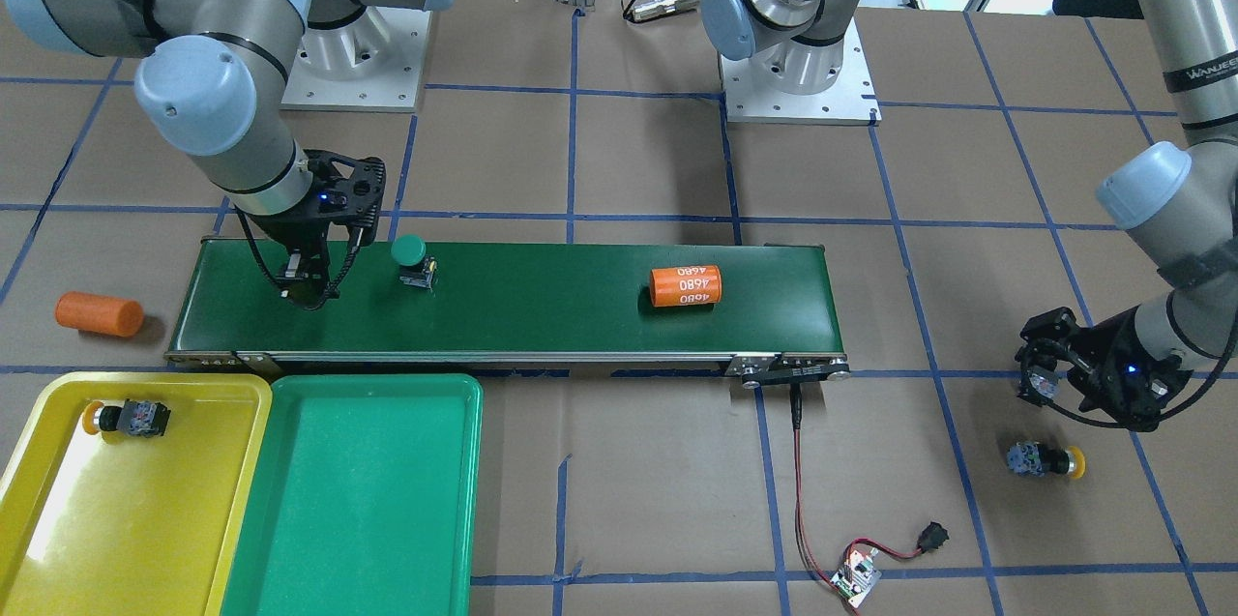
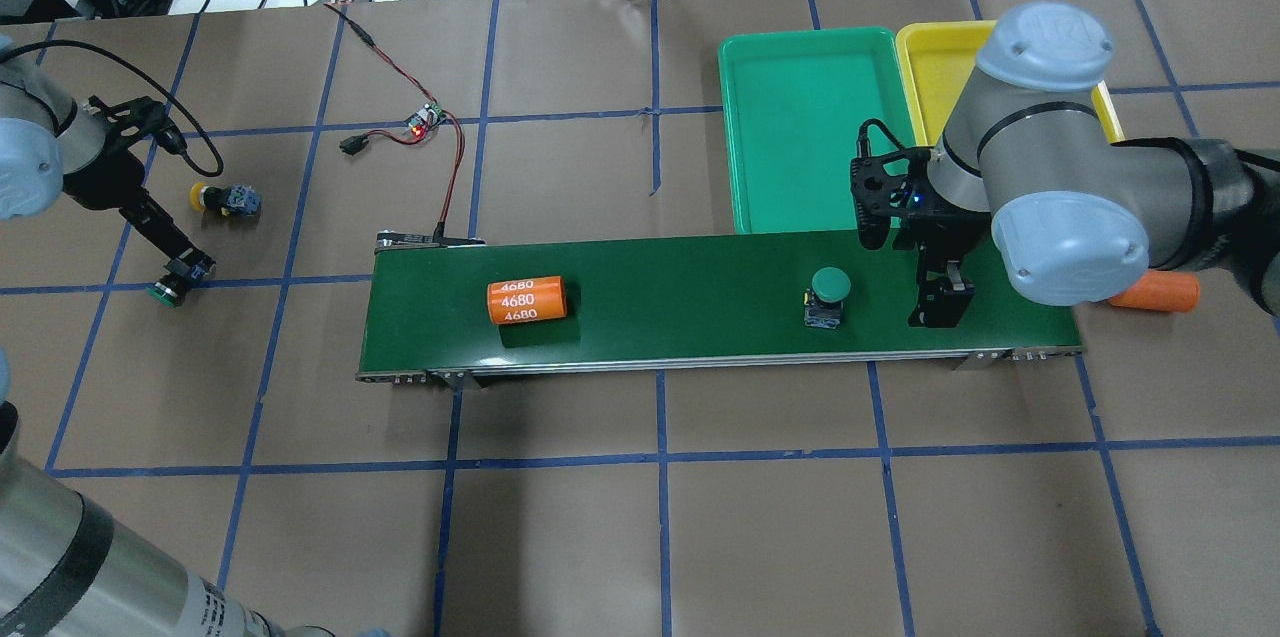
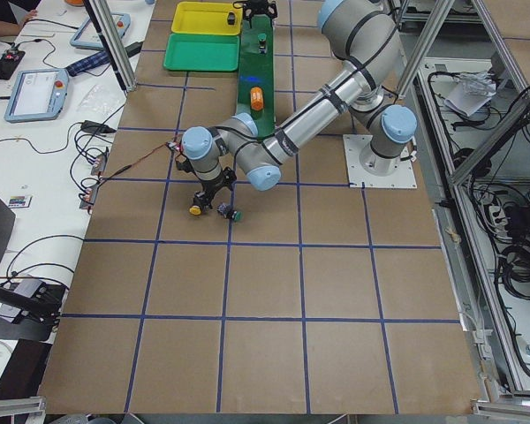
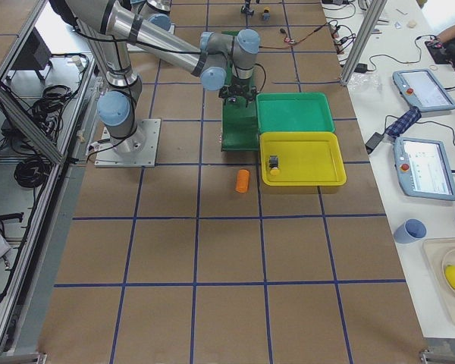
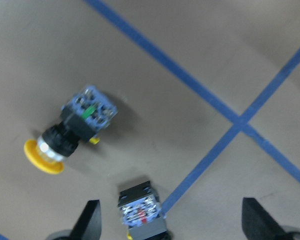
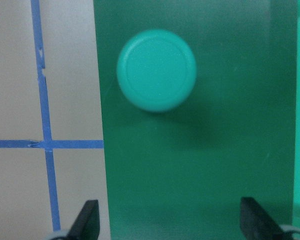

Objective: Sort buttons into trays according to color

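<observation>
The green round-capped plastic button [image 6: 156,70] stands cap up on the long dark-green belt [image 1: 580,326], just ahead of the wide-open right fingers [image 6: 87,220], nearer that arm. Left fingers [image 5: 90,220] look wide too.

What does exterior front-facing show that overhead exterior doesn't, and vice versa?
Only front-facing: a yellow button lying in the yellow tray; overhead, the right arm covers that spot. Only overhead: a green-capped button on the table by the left gripper. Both: the green button upright on the conveyor, the orange 4680 cylinder, the loose yellow button, the green tray.
</observation>
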Robot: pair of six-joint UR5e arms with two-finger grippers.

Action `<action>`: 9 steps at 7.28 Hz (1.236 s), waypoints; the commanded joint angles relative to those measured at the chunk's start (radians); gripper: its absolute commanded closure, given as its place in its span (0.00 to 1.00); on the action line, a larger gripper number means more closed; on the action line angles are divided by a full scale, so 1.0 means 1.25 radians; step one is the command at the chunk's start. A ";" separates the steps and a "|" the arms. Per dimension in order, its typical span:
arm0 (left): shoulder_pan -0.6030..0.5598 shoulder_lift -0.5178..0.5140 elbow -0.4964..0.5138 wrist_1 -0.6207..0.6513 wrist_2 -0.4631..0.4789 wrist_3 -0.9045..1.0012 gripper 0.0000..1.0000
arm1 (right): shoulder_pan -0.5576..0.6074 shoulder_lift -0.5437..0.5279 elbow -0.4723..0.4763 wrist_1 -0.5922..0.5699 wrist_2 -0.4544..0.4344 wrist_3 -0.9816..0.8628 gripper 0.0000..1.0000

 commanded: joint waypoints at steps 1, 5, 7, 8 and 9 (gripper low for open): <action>0.006 -0.021 -0.009 0.016 0.002 -0.032 0.00 | 0.038 -0.001 0.001 0.000 -0.002 0.022 0.00; 0.033 -0.033 -0.049 0.079 0.007 -0.042 0.34 | 0.051 0.004 0.001 0.000 0.000 0.059 0.00; 0.028 -0.016 -0.049 0.053 0.011 -0.059 1.00 | 0.064 0.008 0.000 -0.004 -0.001 0.059 0.12; 0.026 -0.001 -0.038 0.007 0.012 -0.066 1.00 | 0.064 0.011 -0.001 -0.004 -0.003 0.054 0.48; 0.021 0.021 -0.032 0.003 0.008 -0.058 1.00 | 0.064 0.011 -0.003 -0.004 -0.046 0.054 0.64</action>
